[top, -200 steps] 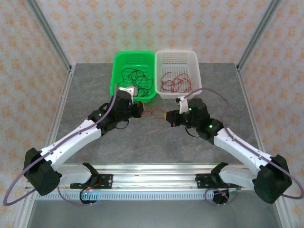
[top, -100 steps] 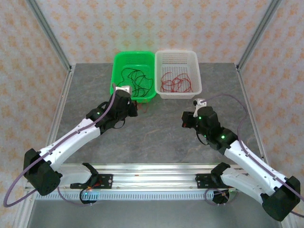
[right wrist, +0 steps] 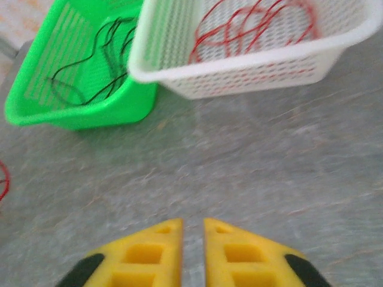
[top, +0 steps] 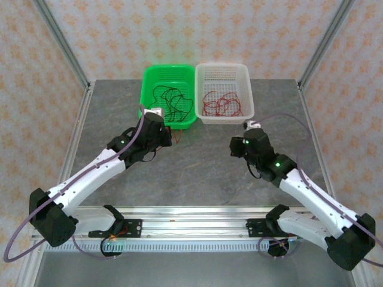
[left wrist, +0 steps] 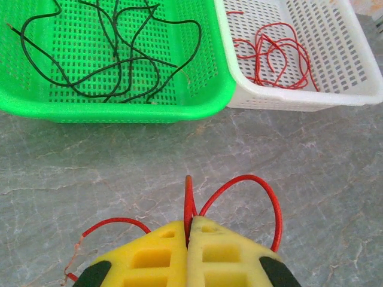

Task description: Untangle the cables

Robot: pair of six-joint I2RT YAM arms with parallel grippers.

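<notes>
A: Starting nearest, at the left gripper. Together or apart?

B: Together, clamped on one red cable. Pinched upright between the yellow fingers, arching out in a tall loop to the right and trailing in a lower loop to the left, above the grey table.

A: And over at the right gripper?

B: Slightly apart. Just a narrow gap between the yellow pads, with bare table showing through it. Hovering over open tabletop, pointed toward both baskets.

A: From the top view, placed how?

B: Left gripper just short of the green basket's front rim. Right gripper in front of the white basket, near its front edge. Well apart from each other, with bare stone-patterned surface between.

A: Farther back, then?

B: Two baskets side by side at the far end of the table, rims meeting. On the left, the green basket, holding several black cables, loosely curled and crossing one another. On the right, the white basket, holding red cables, looped together in one loose bundle on the mesh floor.
</notes>
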